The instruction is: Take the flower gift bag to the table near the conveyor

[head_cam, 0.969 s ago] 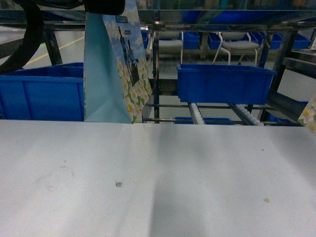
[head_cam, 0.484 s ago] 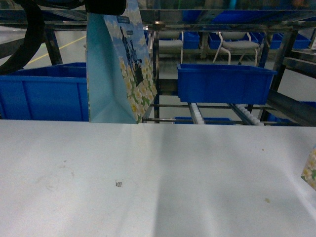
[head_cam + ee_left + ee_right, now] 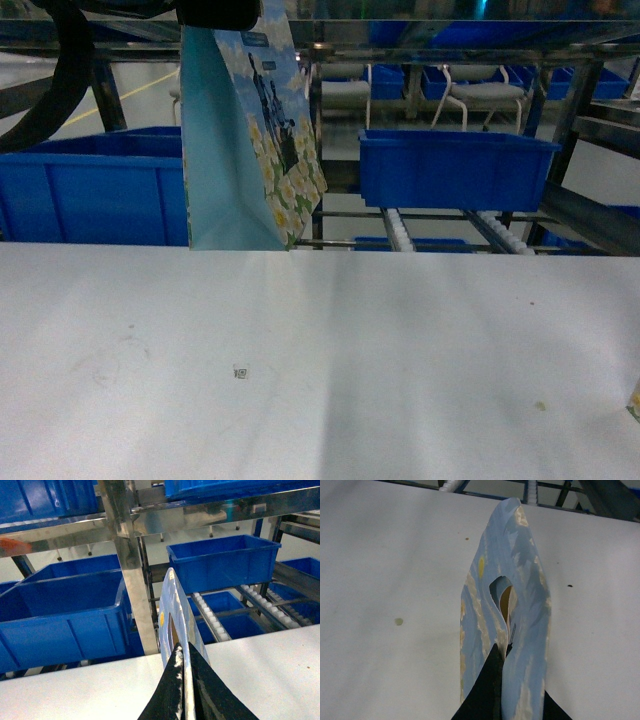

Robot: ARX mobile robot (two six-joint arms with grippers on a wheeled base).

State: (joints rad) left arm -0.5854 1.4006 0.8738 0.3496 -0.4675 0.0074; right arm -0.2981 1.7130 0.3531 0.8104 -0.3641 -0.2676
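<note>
Three views, one table edge

The head camera looks forward and slightly down across the table [image 3: 400, 380] to the conveyor [image 3: 440, 225] and blue bins [image 3: 455, 165] behind. The left wrist camera sits close above its gripper [image 3: 184, 680], facing the same racking [image 3: 215, 620] and bins [image 3: 222, 560], so both views share the table's far edge. The right wrist camera looks steeply down past its gripper [image 3: 502, 680] at the tabletop [image 3: 395, 570], very near, with only a strip of rollers at the top.
</note>
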